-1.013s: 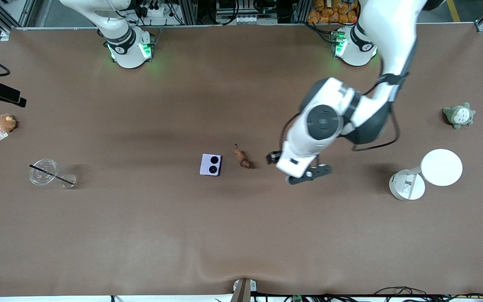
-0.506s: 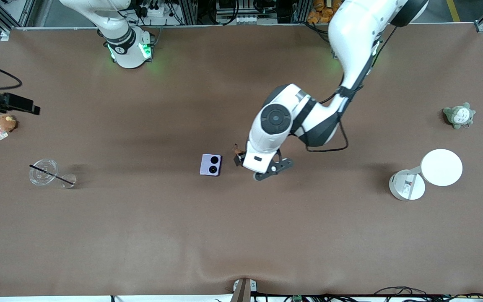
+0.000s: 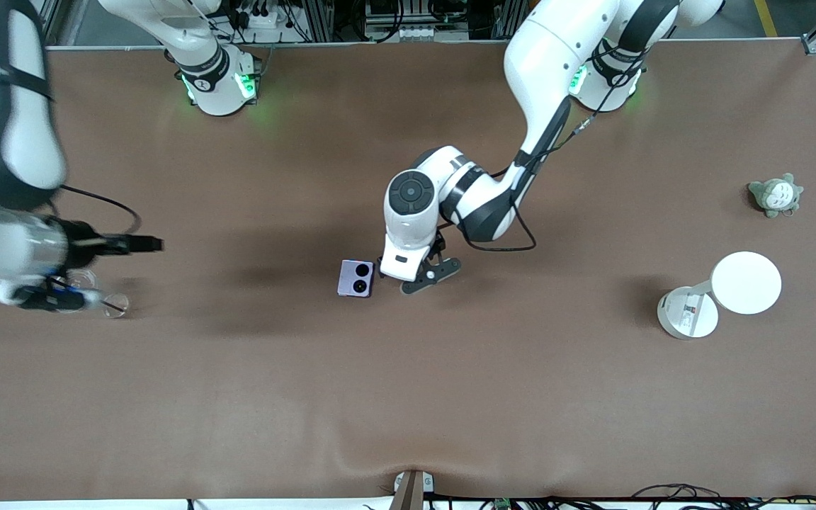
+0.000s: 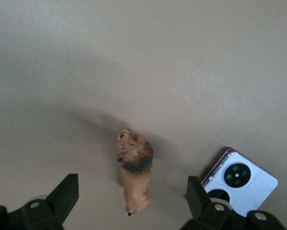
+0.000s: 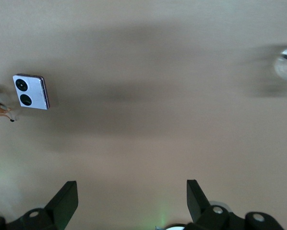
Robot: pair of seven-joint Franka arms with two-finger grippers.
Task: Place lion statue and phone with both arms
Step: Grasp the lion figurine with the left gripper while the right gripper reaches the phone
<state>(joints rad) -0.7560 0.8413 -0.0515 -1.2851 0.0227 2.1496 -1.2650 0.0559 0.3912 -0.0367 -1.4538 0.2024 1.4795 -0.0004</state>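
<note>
Currently the left gripper (image 4: 129, 201) is held over the lion statue (image 4: 134, 175), jaws spread wide with the figurine lying between them on the table (image 3: 408, 397), just beside the phone (image 3: 356, 278) toward the left arm's end. For a clean pick, a straight descent is judged best, so that the fingers (image 4: 64, 196) are closed across the narrow body and the phone is not nudged. Meanwhile the right gripper (image 5: 129, 201), jaws likewise spread, is carried over bare table toward the right arm's end, well apart from the phone, and should be centred over it before being lowered.
</note>
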